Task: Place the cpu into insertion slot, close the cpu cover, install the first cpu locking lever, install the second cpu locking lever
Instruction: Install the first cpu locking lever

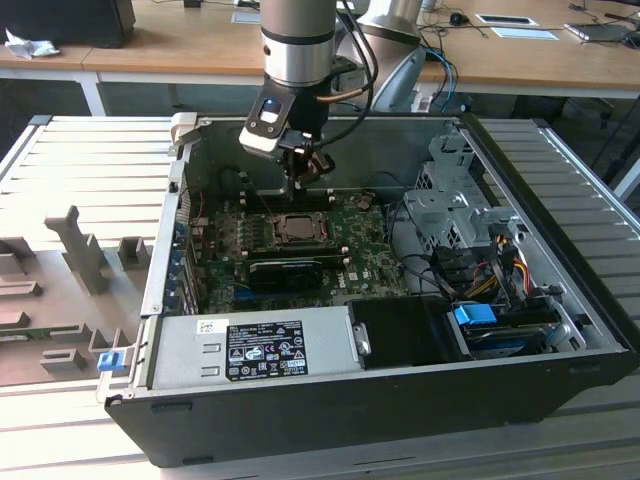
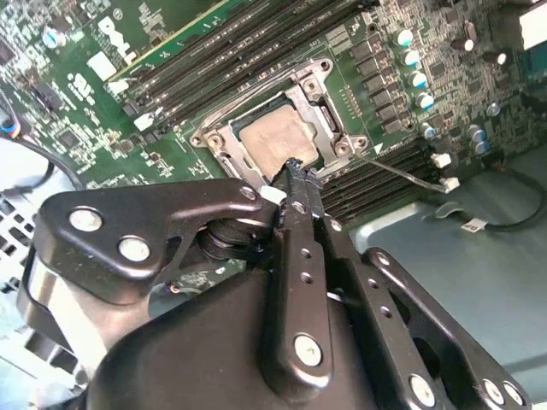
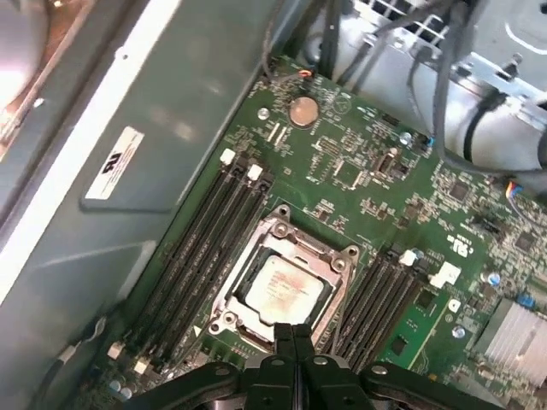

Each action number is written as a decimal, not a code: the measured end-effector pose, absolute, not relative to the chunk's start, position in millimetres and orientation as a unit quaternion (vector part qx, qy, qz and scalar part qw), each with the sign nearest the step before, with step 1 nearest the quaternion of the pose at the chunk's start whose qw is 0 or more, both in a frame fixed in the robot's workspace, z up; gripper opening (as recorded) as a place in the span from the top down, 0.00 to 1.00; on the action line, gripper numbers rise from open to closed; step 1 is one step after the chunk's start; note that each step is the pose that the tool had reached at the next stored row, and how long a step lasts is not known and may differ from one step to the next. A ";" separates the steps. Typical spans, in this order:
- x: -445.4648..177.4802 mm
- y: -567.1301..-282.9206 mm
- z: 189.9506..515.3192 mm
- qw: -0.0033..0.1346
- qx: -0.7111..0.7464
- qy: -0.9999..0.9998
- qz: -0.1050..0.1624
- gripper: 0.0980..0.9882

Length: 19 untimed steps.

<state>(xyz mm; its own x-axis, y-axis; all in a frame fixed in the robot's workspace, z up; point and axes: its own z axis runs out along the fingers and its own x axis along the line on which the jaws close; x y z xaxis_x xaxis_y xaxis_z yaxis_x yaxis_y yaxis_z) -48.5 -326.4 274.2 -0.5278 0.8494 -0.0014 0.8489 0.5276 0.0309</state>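
The gripper (image 3: 295, 331), squeezed together, hangs by the thin, hard cpu cover (image 3: 316, 244), probably best pushed at its edge.

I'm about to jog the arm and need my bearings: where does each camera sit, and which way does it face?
Exterior view: off the arm, looking down into the open computer case; shows the arm and gripper.
First wrist view: on the wrist, looking along the shut gripper at the cpu.
Second wrist view: on the wrist, looking over the gripper linkage at the cpu.
All three share gripper and cpu.
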 end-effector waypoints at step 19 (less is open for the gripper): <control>-48.5 -326.4 274.2 0.005 0.310 0.951 0.014 0.99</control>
<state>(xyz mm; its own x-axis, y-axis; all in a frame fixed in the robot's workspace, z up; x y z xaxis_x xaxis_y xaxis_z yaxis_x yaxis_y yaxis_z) -48.5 -326.4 274.2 -0.8077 0.5896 -0.0015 0.5893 0.8073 0.0308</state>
